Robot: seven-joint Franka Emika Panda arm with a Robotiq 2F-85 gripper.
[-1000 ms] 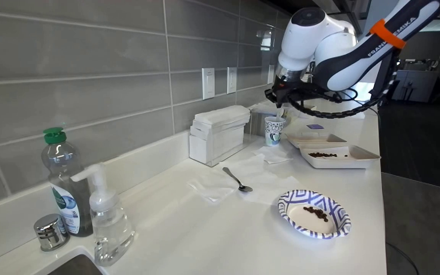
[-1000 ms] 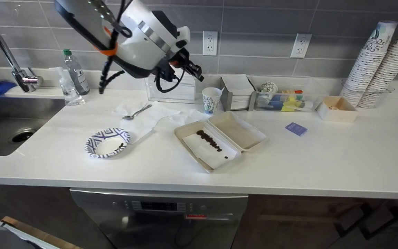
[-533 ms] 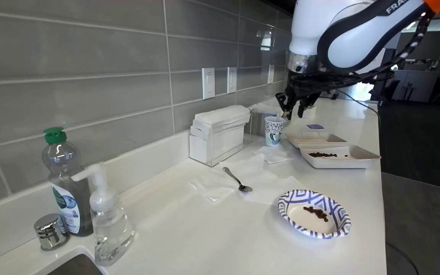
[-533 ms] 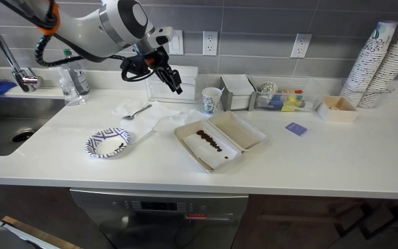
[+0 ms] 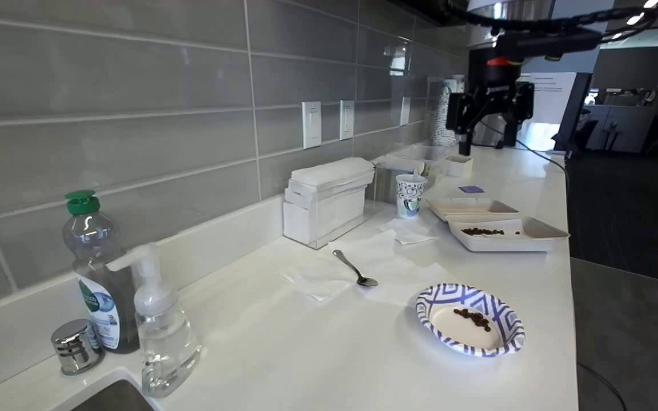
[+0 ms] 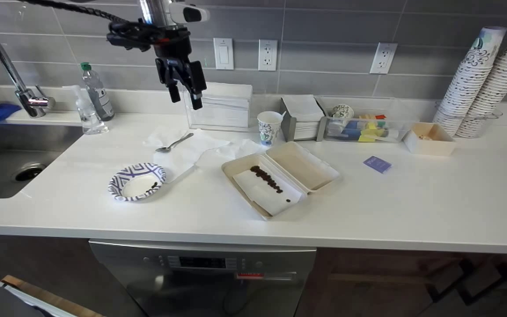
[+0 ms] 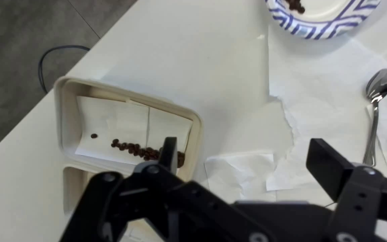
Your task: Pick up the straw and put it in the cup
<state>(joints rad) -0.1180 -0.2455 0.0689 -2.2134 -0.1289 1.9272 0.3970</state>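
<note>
Cup [image 5: 409, 197] in both exterior views only, fingers [image 7: 328, 168] parted

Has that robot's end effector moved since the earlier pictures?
Yes: in an exterior view, the end effector has shifted toward the picture's left, away from the wall outlet above the paper cup.

The claw [image 6: 186, 100] hangs above the worktop [image 6: 407, 207], its jaws apart, a box of napkins [image 6: 227, 108] behind it. A patterned paper cup [image 6: 269, 128] stands upright just beside a grey napkin holder [image 6: 289, 119]. A spoon [image 6: 175, 143] lies on sheets of paper [image 6: 207, 141] near a blue-patterned bowl [image 6: 135, 170]. An open takeaway box [image 6: 304, 167] holds brown beans [image 6: 266, 178]. Two stacks of cups [image 6: 468, 88] lean on the right.
</note>
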